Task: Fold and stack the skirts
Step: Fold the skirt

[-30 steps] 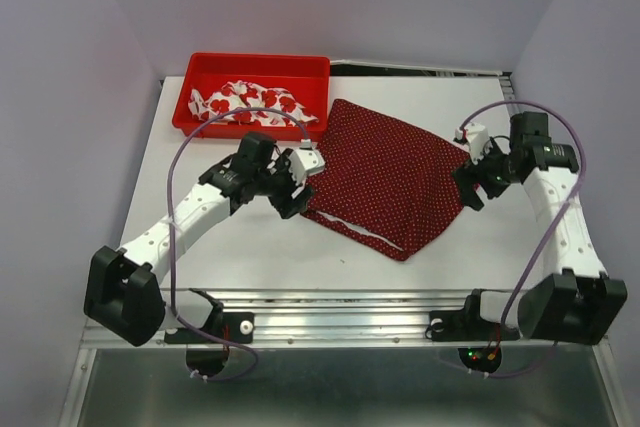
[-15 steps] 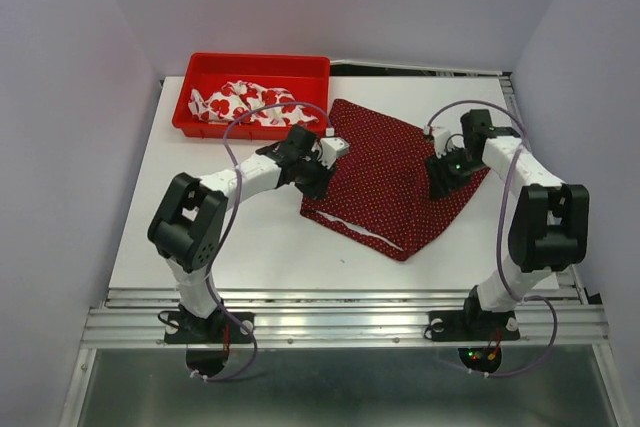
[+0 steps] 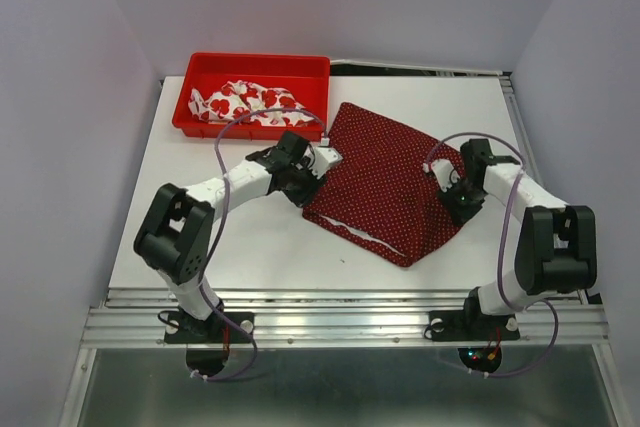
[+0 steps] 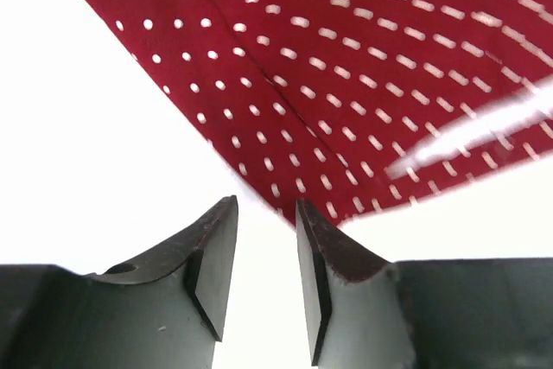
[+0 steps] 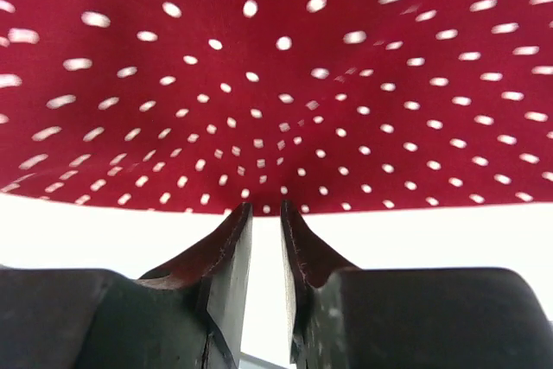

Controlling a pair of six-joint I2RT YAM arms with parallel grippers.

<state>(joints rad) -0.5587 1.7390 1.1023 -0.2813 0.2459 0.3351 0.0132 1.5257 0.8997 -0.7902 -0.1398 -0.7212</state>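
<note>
The dark red polka-dot skirt [image 3: 385, 182] lies spread flat on the white table, with a white strip showing along its near left edge. My left gripper [image 3: 308, 195] is low at its left corner. In the left wrist view that gripper [image 4: 266, 205] is open with bare table in the gap, and the skirt [image 4: 363, 58] corner touches the right fingertip. My right gripper [image 3: 460, 209] is at the near right edge. Its jaws [image 5: 266, 206] stand narrowly open, tips at the skirt [image 5: 276, 58] edge, where the cloth puckers. The white flowered skirt [image 3: 245, 102] lies crumpled in the tray.
The red plastic tray [image 3: 255, 60] stands at the back left of the table, close behind my left arm. Grey walls close in on the left, right and back. A metal rail runs along the near edge.
Both arms have reached in and come down to the left corner and the near right edge of the dark red skirt. Both grippers have narrowed from wide open. The skirt has shifted slightly.
</note>
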